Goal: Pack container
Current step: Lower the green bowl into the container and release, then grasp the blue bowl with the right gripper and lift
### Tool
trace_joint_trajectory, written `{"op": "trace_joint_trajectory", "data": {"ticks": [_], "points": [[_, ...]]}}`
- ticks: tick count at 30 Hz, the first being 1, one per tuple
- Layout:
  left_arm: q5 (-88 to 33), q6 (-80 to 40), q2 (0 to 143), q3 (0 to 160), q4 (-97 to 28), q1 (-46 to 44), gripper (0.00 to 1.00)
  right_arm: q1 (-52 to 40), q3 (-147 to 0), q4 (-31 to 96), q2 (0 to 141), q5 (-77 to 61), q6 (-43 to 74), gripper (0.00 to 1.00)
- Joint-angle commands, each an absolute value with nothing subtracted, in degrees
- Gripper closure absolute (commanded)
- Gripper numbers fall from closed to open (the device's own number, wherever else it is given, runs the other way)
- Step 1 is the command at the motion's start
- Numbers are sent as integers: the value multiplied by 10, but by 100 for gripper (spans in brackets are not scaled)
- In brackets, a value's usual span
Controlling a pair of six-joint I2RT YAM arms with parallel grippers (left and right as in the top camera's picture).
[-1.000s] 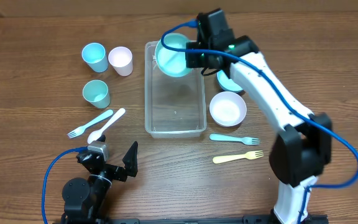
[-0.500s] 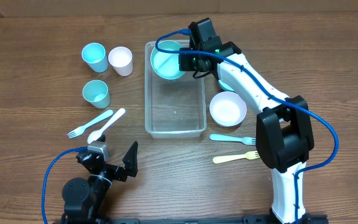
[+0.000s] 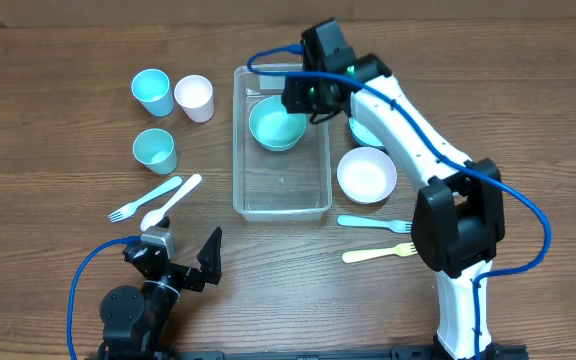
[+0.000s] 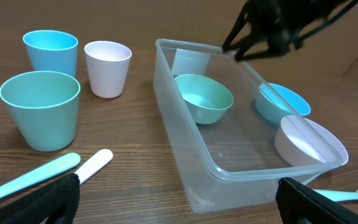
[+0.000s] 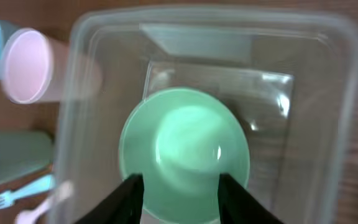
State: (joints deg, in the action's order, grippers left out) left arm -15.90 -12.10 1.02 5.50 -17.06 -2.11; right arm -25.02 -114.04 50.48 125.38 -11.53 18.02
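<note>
Two claws open, one bowl in the tub

Lying in the middle of the table (image 3: 488,120): the container (image 3: 283,190), with a pale label (image 4: 189,62) at its far end, writing too blurry to read. Resting inside near that end: a green bowl (image 3: 276,125). Hanging just above bowl and tub: the right claw (image 5: 180,183), fingers apart, gripping nothing. Sitting well apart at the near edge: the left claw (image 3: 183,252), spread wide, holding nothing.

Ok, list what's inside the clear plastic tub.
The clear rectangular plastic tub holds one round teal bowl, upright near its labelled end. The floor under the bowl is covered.
</note>
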Motion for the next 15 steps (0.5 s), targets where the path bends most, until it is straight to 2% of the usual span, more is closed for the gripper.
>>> {"op": "trace_joint_trajectory", "data": {"ticks": [1, 6, 8, 9, 15], "points": [[-165, -129, 6, 53, -168, -19, 0, -216, -1243, 593, 1160, -52, 176, 50], [-165, -129, 6, 53, -167, -19, 0, -86, -1251, 668, 1107, 8, 176, 20], [-165, -129, 6, 53, -168, -19, 0, -37, -1231, 679, 1112, 7, 176, 15], [-165, -129, 6, 53, -168, -19, 0, -20, -1219, 679, 1114, 8, 176, 6], [-165, -129, 6, 53, -168, -19, 0, 15, -1068, 596, 1139, 3, 145, 7]]}}
